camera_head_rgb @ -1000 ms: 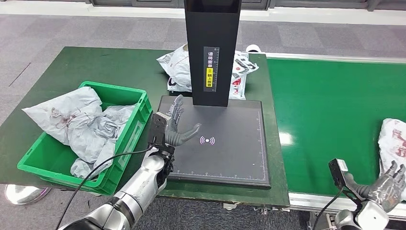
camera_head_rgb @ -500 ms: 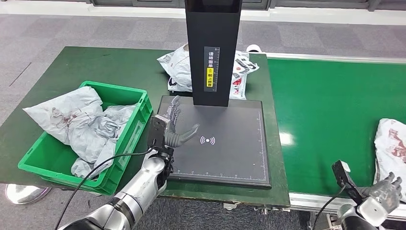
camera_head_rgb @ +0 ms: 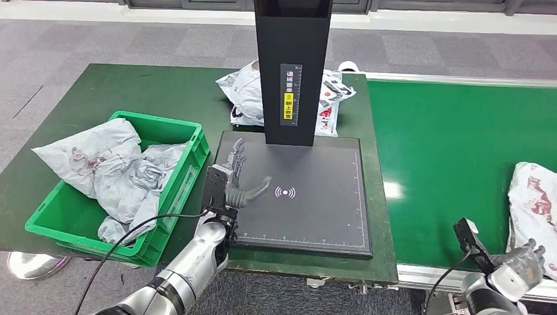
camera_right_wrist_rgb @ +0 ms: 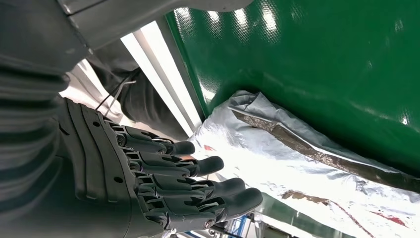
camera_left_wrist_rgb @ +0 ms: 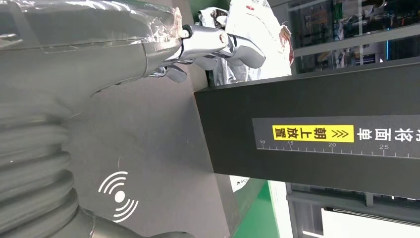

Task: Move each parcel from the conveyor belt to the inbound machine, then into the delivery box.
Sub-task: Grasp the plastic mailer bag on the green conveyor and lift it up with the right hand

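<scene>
The crinkled silver-white plastic mailer parcel with red print you're after is lying on the green conveyor belt, right at its near right edge. Your right hand sits just beside the parcel's near end, down by the belt's pale rail; in the right wrist view its dark fingers are stretched out straight, side by side with small gaps, holding nothing, and the parcel is right past the fingertips. Can't tell if they actually touch it.

Over on the flat black scanner pad of the inbound machine, your left hand hovers above the pad's left edge, fingers spread and empty, thumb pointing toward the white wireless symbol. The machine's black upright column with the yellow label stands at the back of the pad.

Left of the pad you've got the green plastic delivery crate stuffed with crumpled grey mailers. Behind the column there's another white printed mailer bag on the dark green table.
</scene>
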{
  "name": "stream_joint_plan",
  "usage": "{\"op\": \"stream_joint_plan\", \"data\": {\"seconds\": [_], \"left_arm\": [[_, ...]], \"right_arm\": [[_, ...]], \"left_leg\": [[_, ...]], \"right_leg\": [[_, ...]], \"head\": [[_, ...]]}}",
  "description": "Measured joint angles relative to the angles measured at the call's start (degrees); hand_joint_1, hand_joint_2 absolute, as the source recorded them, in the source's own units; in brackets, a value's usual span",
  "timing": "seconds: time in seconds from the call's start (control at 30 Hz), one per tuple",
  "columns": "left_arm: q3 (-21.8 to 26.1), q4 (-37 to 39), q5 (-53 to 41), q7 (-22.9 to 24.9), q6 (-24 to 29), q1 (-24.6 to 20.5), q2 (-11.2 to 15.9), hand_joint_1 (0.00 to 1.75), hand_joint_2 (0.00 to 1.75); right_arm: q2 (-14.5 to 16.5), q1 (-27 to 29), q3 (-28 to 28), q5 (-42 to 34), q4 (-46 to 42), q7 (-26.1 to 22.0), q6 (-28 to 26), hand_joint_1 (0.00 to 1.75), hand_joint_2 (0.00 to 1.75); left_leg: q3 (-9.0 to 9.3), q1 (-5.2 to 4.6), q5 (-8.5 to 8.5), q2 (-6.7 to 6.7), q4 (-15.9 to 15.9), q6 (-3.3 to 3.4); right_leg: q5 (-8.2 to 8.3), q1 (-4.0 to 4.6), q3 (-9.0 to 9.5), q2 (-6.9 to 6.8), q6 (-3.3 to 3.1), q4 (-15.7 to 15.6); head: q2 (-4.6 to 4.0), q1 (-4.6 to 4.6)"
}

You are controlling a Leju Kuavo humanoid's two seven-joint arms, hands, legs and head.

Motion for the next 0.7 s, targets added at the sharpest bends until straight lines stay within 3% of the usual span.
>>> {"op": "stream_joint_plan", "data": {"seconds": [0.7], "left_arm": [[1.0, -0.7, 0.7, 0.2, -1.3, 0.7, 0.0, 0.00, 1.75]], "right_arm": [[-0.1, -1.1, 2.1, 0.0, 0.7, 4.2, 2.9, 0.00, 1.75]], "left_leg": [[0.00, 0.00, 0.01, -0.01, 0.0, 0.01]], "right_leg": [[0.00, 0.00, 0.00, -0.02, 0.00, 0.0]], "head": [[0.00, 0.00]]}}
